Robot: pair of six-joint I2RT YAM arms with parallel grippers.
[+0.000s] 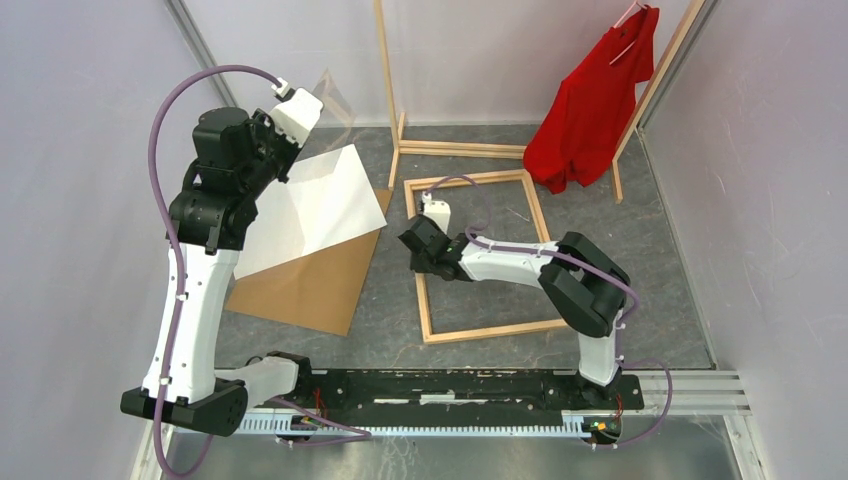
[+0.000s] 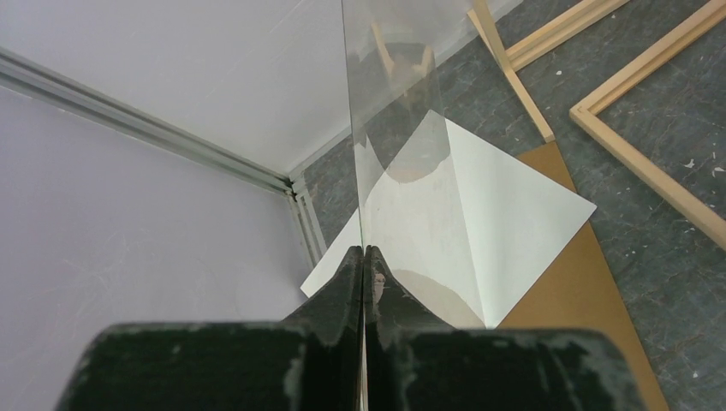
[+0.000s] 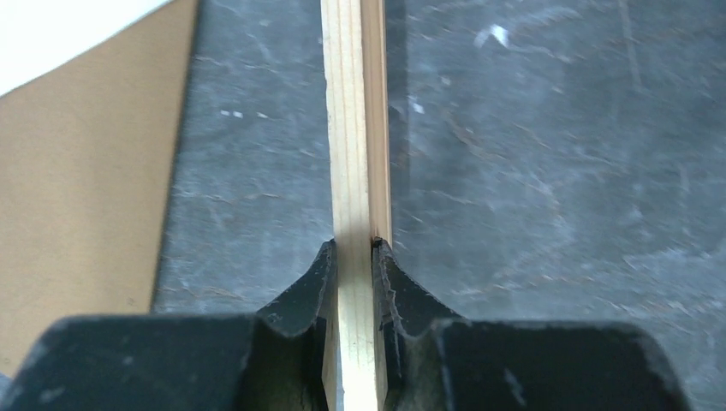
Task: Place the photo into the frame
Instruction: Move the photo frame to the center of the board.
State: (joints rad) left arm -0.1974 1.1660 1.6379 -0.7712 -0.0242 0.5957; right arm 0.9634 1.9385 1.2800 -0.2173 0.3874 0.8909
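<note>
The photo [image 1: 310, 205] lies white side up on the floor at the left, partly over a brown cardboard backing board [image 1: 310, 285]; it shows in the left wrist view too [image 2: 514, 223]. The light wooden frame [image 1: 480, 330] lies flat to its right. My right gripper [image 1: 418, 245] is shut on the frame's left rail [image 3: 355, 128], one finger on each side of the wood [image 3: 353, 248]. My left gripper [image 1: 310, 108] is raised at the back left, shut [image 2: 364, 250] on the edge of a clear pane [image 2: 394, 128] that stands upright above the photo.
A wooden clothes rack [image 1: 395, 90] with a red shirt [image 1: 590, 100] stands at the back, its base rail [image 2: 514, 77] close to the frame's far corner. Pale walls close in on the left, right and back. The floor is dark grey.
</note>
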